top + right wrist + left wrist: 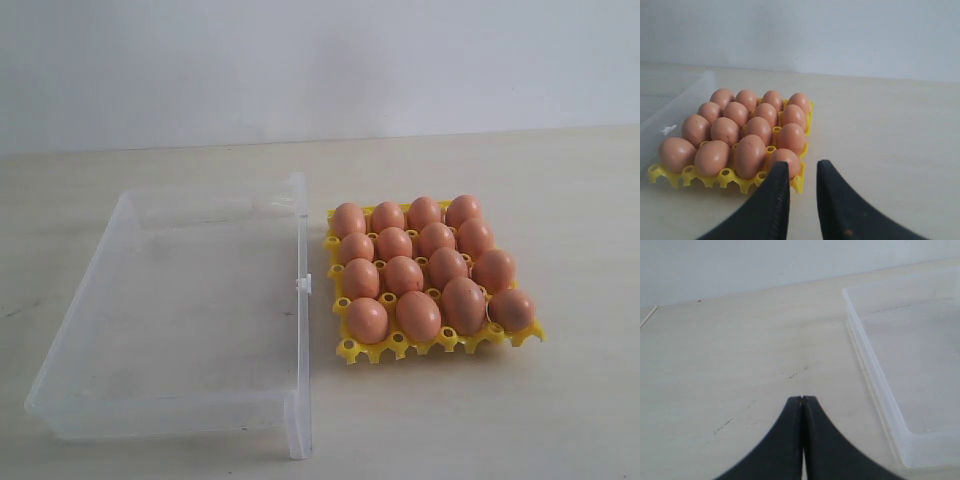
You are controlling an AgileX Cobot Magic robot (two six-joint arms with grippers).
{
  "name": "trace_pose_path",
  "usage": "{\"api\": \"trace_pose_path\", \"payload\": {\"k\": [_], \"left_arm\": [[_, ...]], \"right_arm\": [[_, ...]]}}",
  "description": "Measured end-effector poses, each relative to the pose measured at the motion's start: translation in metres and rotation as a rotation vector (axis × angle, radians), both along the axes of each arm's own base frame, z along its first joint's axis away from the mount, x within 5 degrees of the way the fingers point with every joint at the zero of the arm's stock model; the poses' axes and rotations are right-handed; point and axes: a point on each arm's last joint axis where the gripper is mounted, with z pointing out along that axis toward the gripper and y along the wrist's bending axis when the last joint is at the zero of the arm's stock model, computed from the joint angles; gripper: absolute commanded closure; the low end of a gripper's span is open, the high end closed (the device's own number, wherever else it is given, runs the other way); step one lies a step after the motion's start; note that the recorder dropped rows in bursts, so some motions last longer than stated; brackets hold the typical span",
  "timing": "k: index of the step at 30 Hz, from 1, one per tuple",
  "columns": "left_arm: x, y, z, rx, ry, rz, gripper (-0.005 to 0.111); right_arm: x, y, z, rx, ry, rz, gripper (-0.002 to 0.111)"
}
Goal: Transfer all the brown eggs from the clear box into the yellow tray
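Observation:
Several brown eggs [418, 262] sit in the cups of the yellow tray [352, 349], filling its grid; they also show in the right wrist view as eggs [747, 130] on the tray [670, 176]. The clear box [290, 420] lies to the tray's left with no eggs inside; its wall [875, 385] shows in the left wrist view. Neither gripper appears in the exterior view. My left gripper [802, 399] is shut, hovering over bare table beside the box. My right gripper [804, 166] is open with nothing between its fingers, high over the table and well short of the tray.
A pale wooden table [560, 400] carries everything, with a plain white wall [320, 60] behind. The box's small clasp tab [303, 284] points toward the tray. Faint dark scuffs [795, 374] mark the table near the left gripper.

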Motion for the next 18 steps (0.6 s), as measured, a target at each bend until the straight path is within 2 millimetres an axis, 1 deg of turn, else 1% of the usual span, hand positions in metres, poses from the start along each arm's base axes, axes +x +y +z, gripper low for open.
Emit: {"api": "trace_pose_path", "payload": {"k": [4, 18], "left_arm": [[0.0000, 0.0000, 0.0000, 0.000, 0.000, 0.000, 0.107], [0.0000, 0.0000, 0.0000, 0.000, 0.000, 0.000, 0.107]], "right_arm": [[0.0000, 0.0000, 0.0000, 0.031, 0.007, -0.007, 0.088], [0.0000, 0.0000, 0.0000, 0.034, 0.008, -0.008, 0.088]]}}
